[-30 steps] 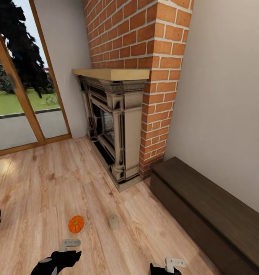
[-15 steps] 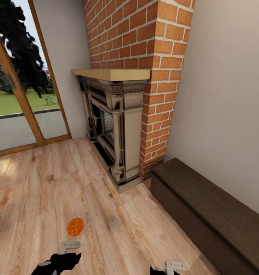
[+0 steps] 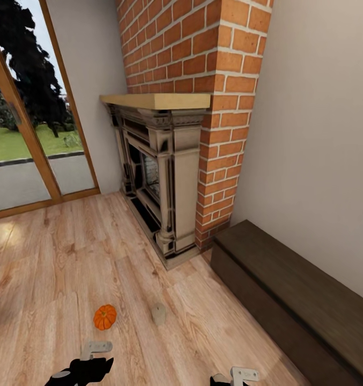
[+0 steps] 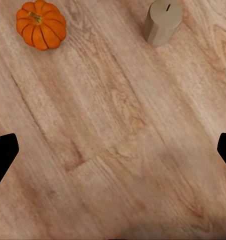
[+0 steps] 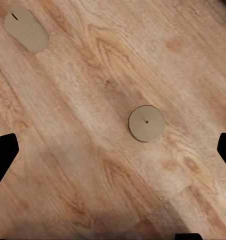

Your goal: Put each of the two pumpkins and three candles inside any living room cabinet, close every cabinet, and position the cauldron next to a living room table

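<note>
With both grippers spread wide and empty, we should lower the left gripper (image 4: 113, 150) squarely over the pumpkin (image 3: 105, 317) on the floor (image 3: 52, 257), beside a candle (image 3: 158, 313).

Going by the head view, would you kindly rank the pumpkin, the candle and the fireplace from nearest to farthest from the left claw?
1. Pumpkin: on the floor just ahead of the left claw.
2. Candle: ahead, off to the right.
3. Fireplace: against the brick chimney, well beyond both.
</note>
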